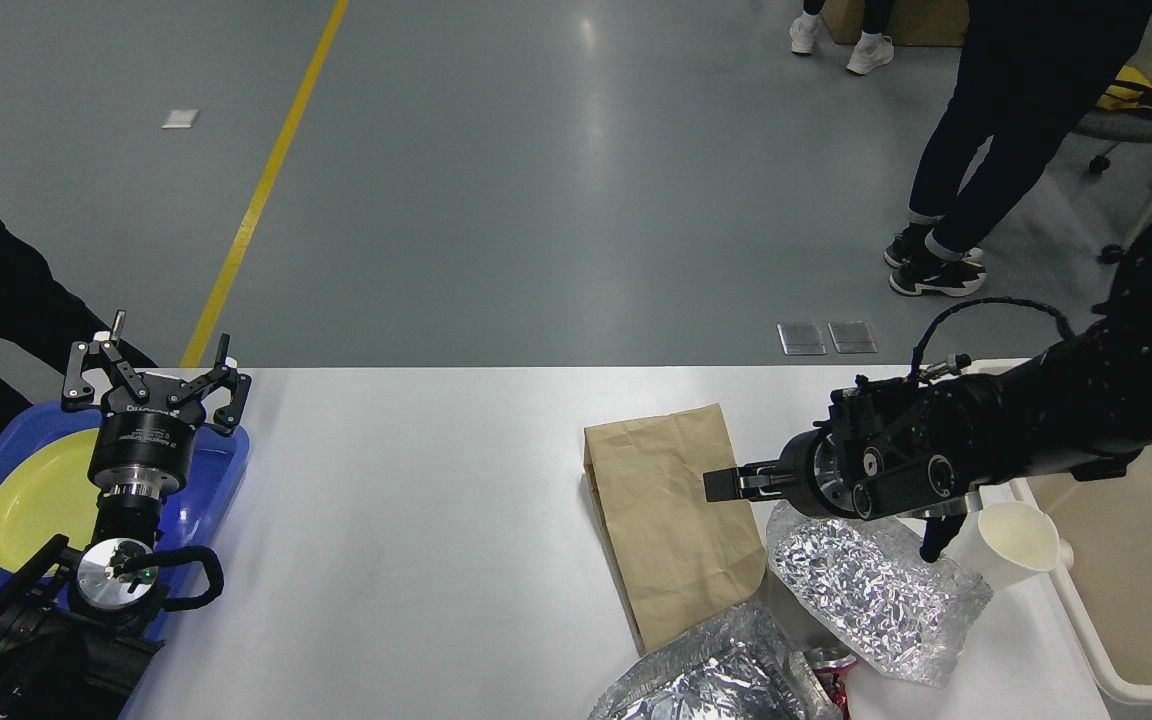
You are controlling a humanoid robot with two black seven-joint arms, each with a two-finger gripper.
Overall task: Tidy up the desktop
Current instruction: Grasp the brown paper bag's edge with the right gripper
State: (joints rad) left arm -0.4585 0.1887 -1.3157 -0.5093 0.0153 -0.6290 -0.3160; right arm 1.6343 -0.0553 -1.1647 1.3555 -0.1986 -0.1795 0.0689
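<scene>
White desktop (pixel 416 520) long axis left-right; left claw (pixel 154 380) wide; right claw (pixel 726 483) state unclear.

A brown paper bag (pixel 671 520) lay flat, and everything else was placed off it. Just right of the bag sat a crumpled foil pouch (pixel 876 590), with a white paper cup (pixel 1011 543) beyond that. Below the bag lay a second foil pouch (pixel 711 680). Far left of the bag, a blue tray (pixel 216 480) held a yellow plate (pixel 36 495).
</scene>
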